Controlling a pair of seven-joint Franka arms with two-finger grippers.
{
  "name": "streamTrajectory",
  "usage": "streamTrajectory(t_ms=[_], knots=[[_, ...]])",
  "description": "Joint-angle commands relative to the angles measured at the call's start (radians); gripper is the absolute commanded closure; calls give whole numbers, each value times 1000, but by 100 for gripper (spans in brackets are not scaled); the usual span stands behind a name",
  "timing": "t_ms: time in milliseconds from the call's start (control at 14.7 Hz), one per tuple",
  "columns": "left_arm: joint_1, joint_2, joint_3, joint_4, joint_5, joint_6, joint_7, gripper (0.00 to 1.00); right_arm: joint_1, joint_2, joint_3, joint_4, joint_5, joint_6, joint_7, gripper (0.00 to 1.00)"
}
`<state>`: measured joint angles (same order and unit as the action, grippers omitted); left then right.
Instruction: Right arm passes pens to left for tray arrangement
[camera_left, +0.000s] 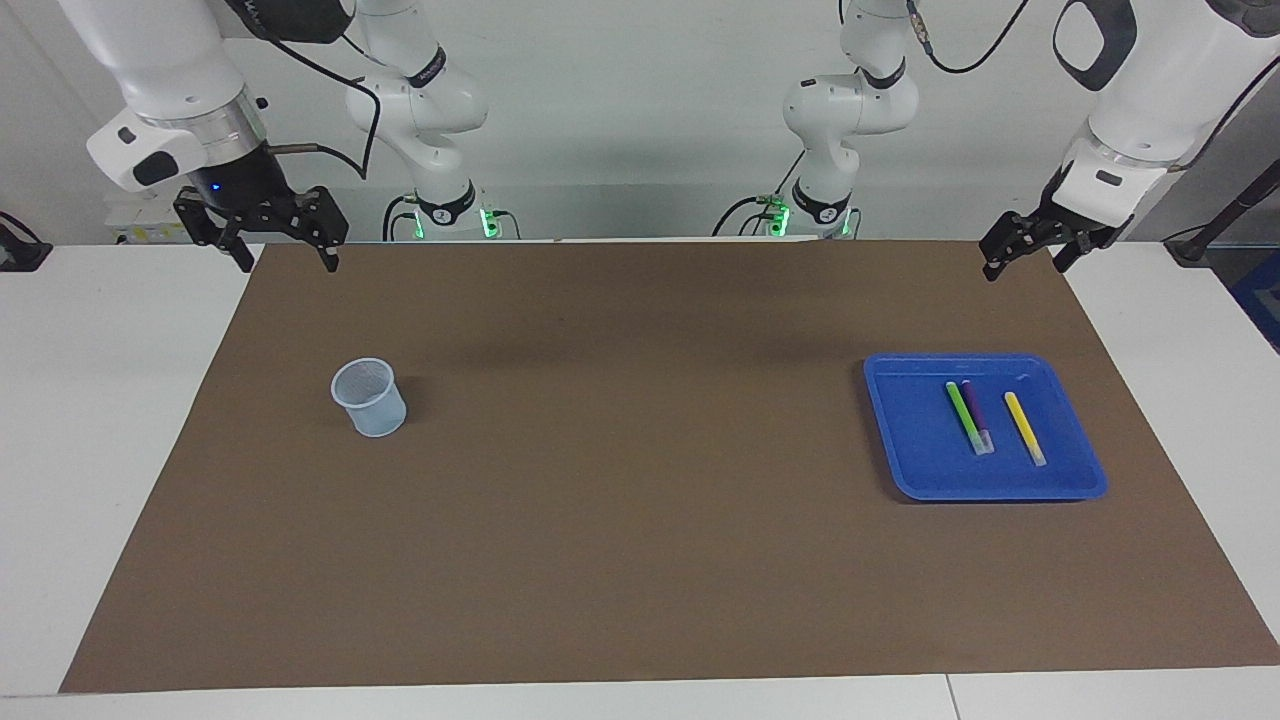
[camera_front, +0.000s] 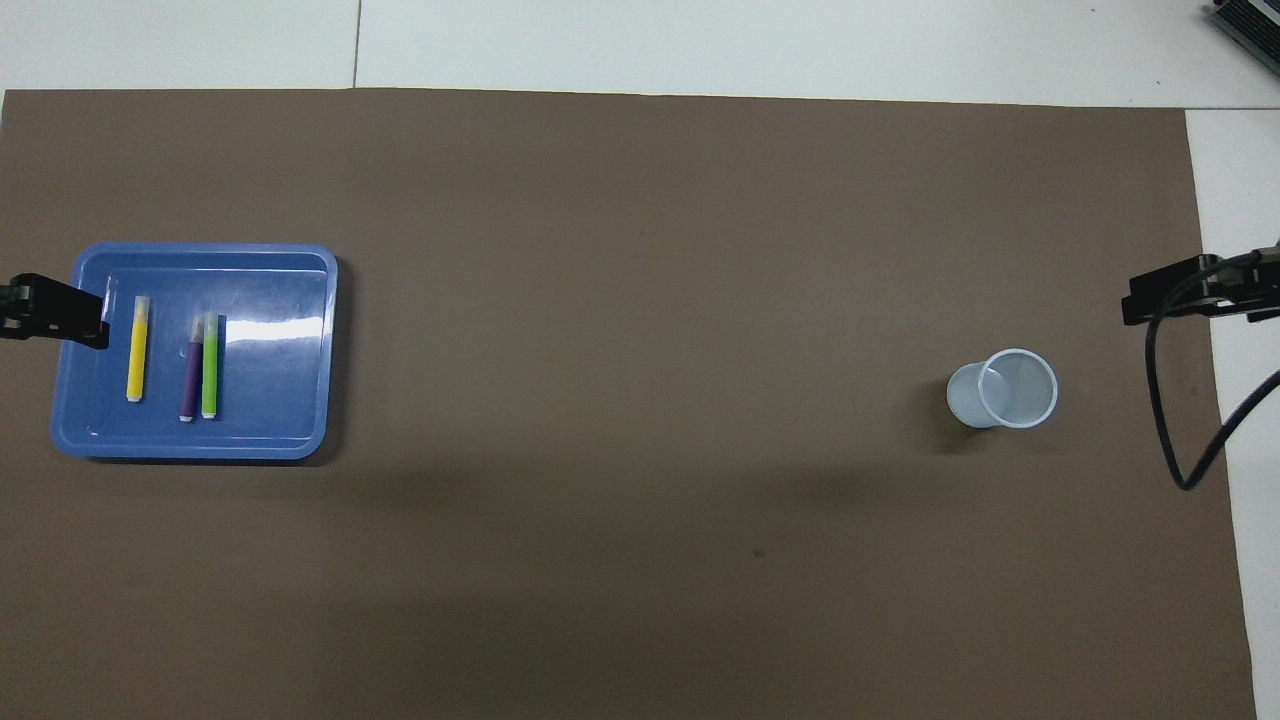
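- Blue tray (camera_left: 900, 440) sits toward the left arm's end of the brown mat (camera_left: 640, 560); all three pens lie flat inside it.
- Green pen (camera_left: 964, 416) and purple pen (camera_left: 977, 415) touch side by side; yellow pen (camera_left: 1024, 427) lies parallel, just apart.
- Pale cup (camera_left: 369, 398) stands upright toward the right arm's end, apparently empty — its interior is hard to read.
- Step in hand, judged: arrangement complete; hold both arms clear and avoid disturbing the tray.
- Right gripper (camera_left: 284, 258) hangs released, holding nothing, over the mat's right edge, well apart from the pens.
- Left gripper (camera_left: 1024, 257) is released too — raised above the mat edge, near the tray but not touching.
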<state>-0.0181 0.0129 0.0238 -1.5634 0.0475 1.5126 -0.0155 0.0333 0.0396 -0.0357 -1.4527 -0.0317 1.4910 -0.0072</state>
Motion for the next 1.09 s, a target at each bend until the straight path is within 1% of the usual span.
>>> streamTrajectory(t_ms=[0, 204, 407, 611, 814, 1018], knots=[[3, -5, 2, 6, 15, -6, 17, 0, -9, 0, 10, 22, 19, -8, 16, 0], [3, -7, 2, 5, 15, -6, 17, 0, -9, -20, 10, -11, 16, 21, 16, 0], [3, -7, 5, 5, 15, -5, 25, 0, -7, -44, 10, -72, 18, 74, 18, 0], [3, -7, 7, 5, 15, -5, 34, 0, -7, -47, 10, -84, 16, 77, 18, 0], [3, -7, 7, 5, 15, -3, 35, 0, -7, -59, 8, -129, 16, 103, 18, 0], [4, -7, 10, 5, 15, -2, 37, 0, -6, -60, 10, -132, 16, 103, 18, 0]])
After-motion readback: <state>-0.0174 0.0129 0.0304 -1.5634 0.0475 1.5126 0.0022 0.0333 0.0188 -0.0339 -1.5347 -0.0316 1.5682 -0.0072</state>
